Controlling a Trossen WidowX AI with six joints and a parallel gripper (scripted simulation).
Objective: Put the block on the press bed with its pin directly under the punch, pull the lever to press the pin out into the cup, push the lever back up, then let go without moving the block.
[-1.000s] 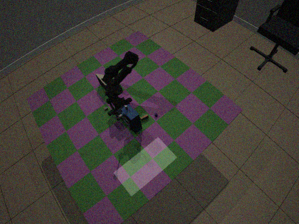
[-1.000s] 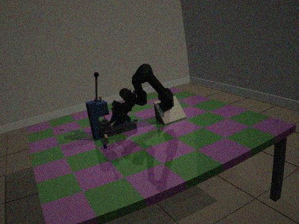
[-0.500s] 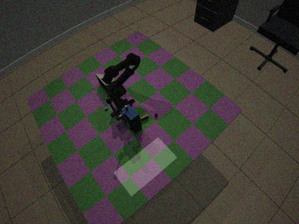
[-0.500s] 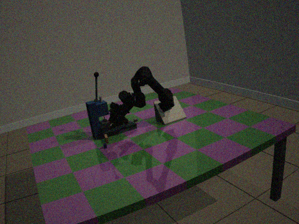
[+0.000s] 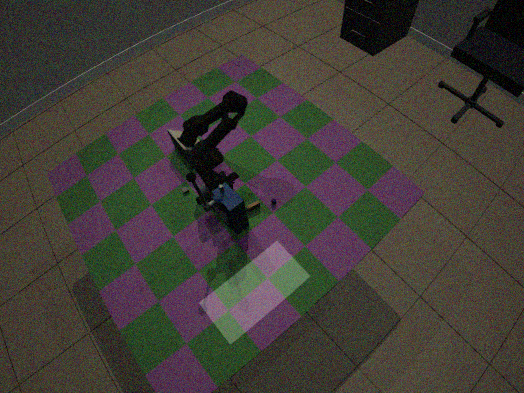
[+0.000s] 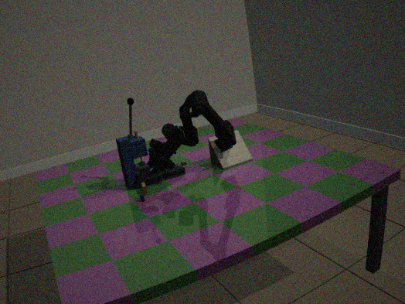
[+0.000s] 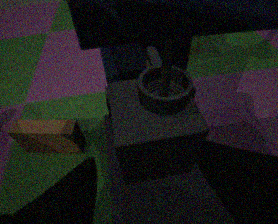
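A grey block point(image 7: 160, 122) with a round raised ring on top sits on the press's long base in the wrist view, in front of the blue press point(image 5: 228, 196) point(image 6: 127, 161). The ring lies around below the dark press head; the punch is barely visible, and no pin can be made out. The lever point(image 5: 198, 188) point(image 6: 131, 118) stands upright with its black knob. My gripper point(image 6: 150, 165) point(image 7: 144, 155) is open and low over the base, its fingers spread on either side, just short of the block. I cannot make out the cup for certain.
An orange-brown bar point(image 5: 254, 206) point(image 6: 144, 189) point(image 7: 46, 127) lies on the table beside the press. A small dark cylinder point(image 5: 273, 202) point(image 6: 141, 199) stands past it. A small grey piece point(image 5: 185, 190) lies on the press's other side. The arm rises from a pale wedge mount point(image 6: 239, 153).
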